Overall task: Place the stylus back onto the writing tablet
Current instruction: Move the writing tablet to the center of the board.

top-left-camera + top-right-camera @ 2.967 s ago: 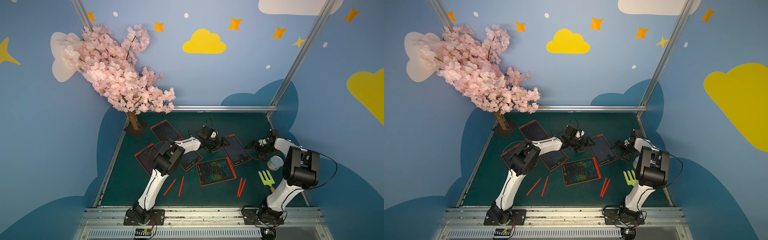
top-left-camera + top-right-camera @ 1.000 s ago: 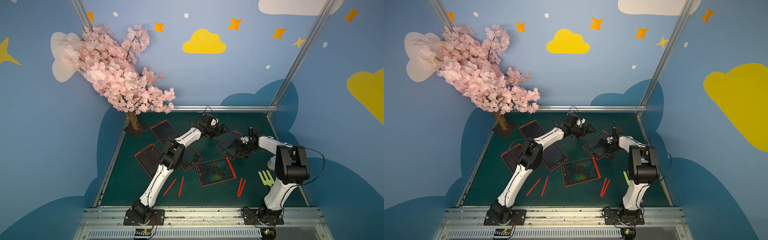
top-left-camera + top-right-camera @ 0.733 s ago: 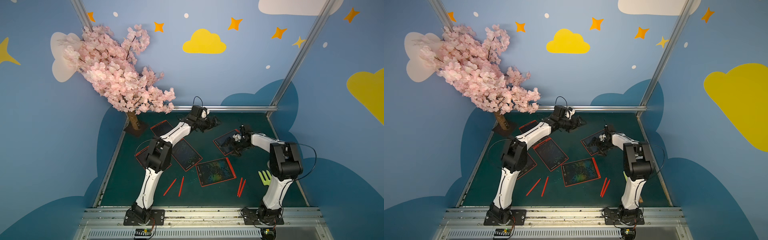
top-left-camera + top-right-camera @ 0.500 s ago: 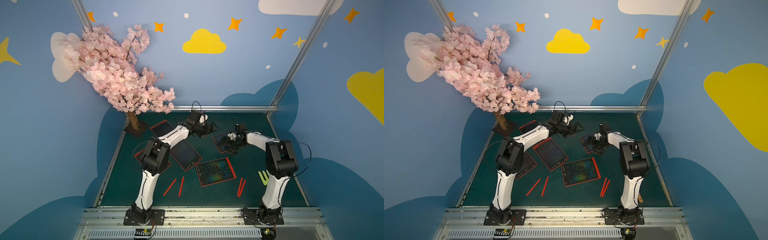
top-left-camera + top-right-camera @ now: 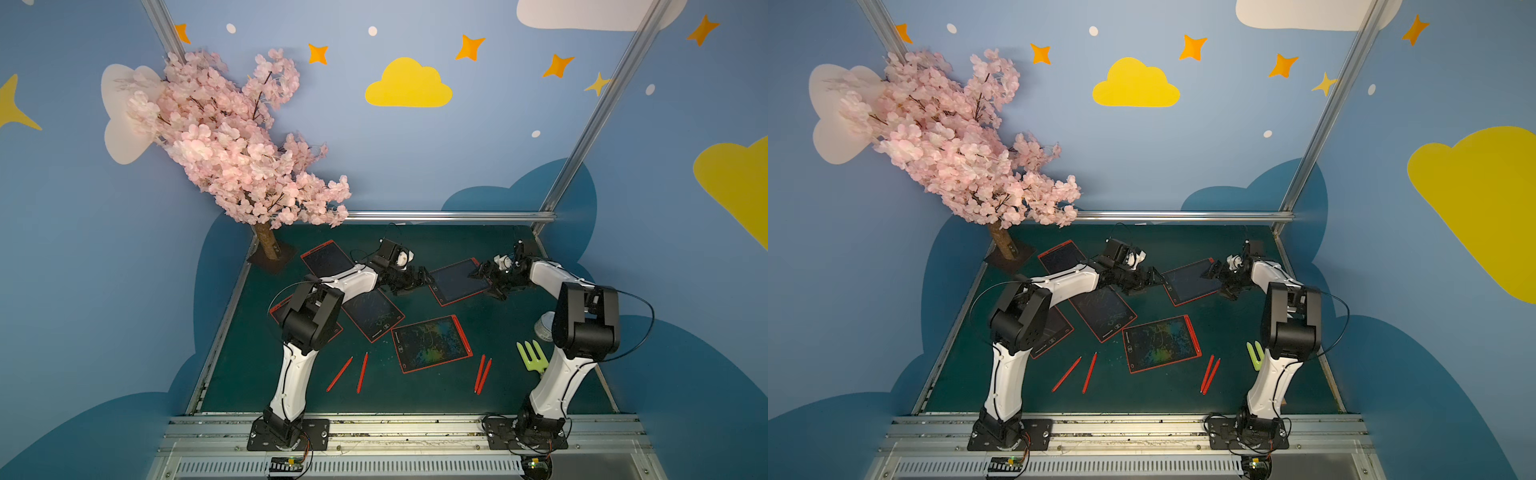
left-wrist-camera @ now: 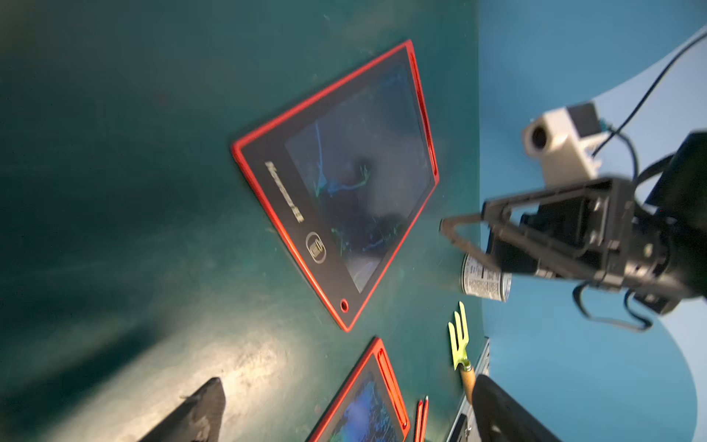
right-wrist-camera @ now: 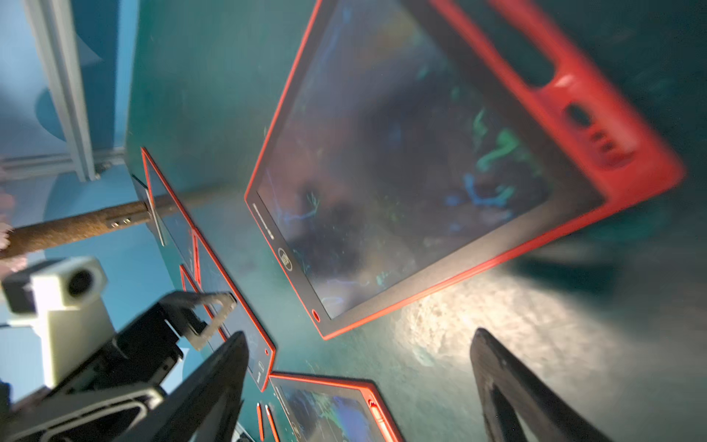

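A red-framed writing tablet [image 5: 459, 280] lies flat between my two grippers, also seen in a top view [image 5: 1187, 280]. Its stylus slot is empty in the left wrist view [image 6: 344, 180] and the right wrist view [image 7: 401, 172]. My left gripper [image 5: 424, 278] [image 6: 348, 380] is open at the tablet's left edge. My right gripper [image 5: 484, 282] [image 7: 359, 335] is open at its right edge. Neither holds anything. Two red styluses [image 5: 481, 374] lie together front right, and another two styluses [image 5: 351, 373] front left. The front-centre tablet [image 5: 432, 343] has a stylus in its slot.
Other tablets lie mid-left [image 5: 372, 313], back left [image 5: 326, 257] and partly under the left arm [image 5: 280, 305]. A can [image 5: 544, 328] and a green garden fork [image 5: 534, 357] are beside the right arm. A pink blossom tree [image 5: 232, 145] stands back left, with walls all around.
Both arms swung left over the last second and the right one has come back right. The grippers now face each other across the tablet, which sits a little further back than three seconds ago.
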### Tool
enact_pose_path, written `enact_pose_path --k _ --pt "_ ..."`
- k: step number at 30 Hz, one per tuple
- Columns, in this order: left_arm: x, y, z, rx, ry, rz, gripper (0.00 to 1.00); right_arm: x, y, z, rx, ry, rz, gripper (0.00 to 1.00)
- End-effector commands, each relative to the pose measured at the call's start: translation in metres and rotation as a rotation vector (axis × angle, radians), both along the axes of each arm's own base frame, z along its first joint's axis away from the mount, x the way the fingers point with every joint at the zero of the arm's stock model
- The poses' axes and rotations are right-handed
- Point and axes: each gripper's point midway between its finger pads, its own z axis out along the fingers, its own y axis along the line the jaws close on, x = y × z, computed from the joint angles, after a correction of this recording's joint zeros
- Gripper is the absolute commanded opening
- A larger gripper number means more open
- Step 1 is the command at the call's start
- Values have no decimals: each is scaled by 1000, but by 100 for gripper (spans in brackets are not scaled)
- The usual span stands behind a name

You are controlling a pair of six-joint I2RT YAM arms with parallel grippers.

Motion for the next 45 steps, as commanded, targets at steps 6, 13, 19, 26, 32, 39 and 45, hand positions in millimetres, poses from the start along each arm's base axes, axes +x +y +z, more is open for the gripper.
enact_pose_path --k 6,13,19,26,32,39,45 --pt "-24 -10 36 -22 -131 -138 99 44 -38 -2 -34 -22 -48 91" --pt "-39 -17 42 -28 -121 -167 99 76 -58 -12 -55 -7 -75 96" --pt "-41 -17 47 -22 -135 -177 99 86 -51 -25 -23 13 -52 97" --pt "-38 -15 59 -18 -156 -180 99 83 -32 -36 -45 56 -5 97" --pt "-28 -2 64 -22 -164 -158 99 67 -7 -42 -82 90 71 97" --pt "-16 19 82 11 -222 -162 99 33 22 -41 -111 100 146 96" --pt "-13 30 99 7 -251 -148 99 -4 41 -40 -139 122 173 94"
